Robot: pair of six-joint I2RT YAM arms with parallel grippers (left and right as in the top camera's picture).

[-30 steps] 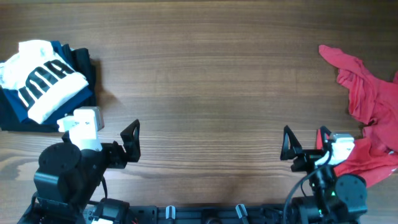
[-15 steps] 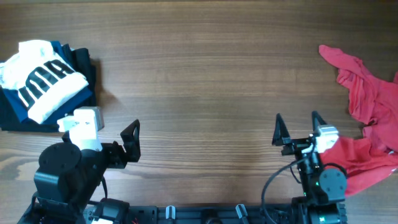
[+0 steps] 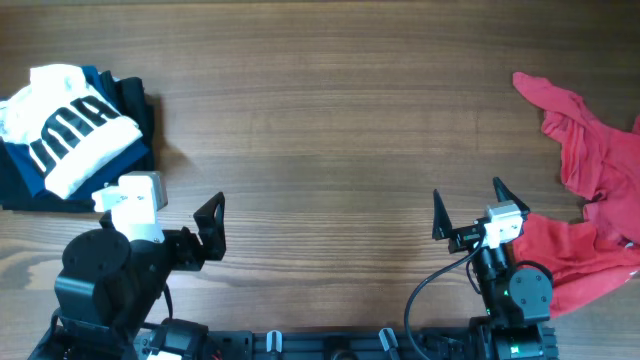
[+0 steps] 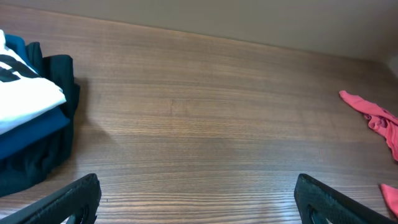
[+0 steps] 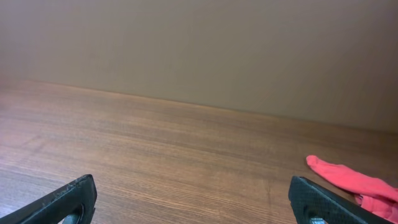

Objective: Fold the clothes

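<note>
The folded white T-shirt point(image 3: 70, 135) with a black striped print lies on top of a blue garment point(image 3: 28, 175) and a black garment point(image 3: 138, 108) at the far left. A crumpled red garment point(image 3: 600, 165) lies at the right edge. My left gripper point(image 3: 212, 228) is open and empty, to the right of the stack. My right gripper point(image 3: 467, 202) is open and empty, just left of the red garment's lower part. The left wrist view shows the stack point(image 4: 28, 102) at left, the red garment point(image 4: 372, 115) at right, and the open jaws point(image 4: 199, 205). The right wrist view shows a red tip point(image 5: 348, 179) beside the open jaws point(image 5: 199, 202).
The brown wooden table point(image 3: 330, 130) stretches between the stack and the red garment. A plain wall point(image 5: 199, 50) stands behind the table's far edge. The arm bases sit along the near edge.
My right gripper has moved left, off the red garment, and turned toward the table's middle. The left arm and the clothes have not moved.
</note>
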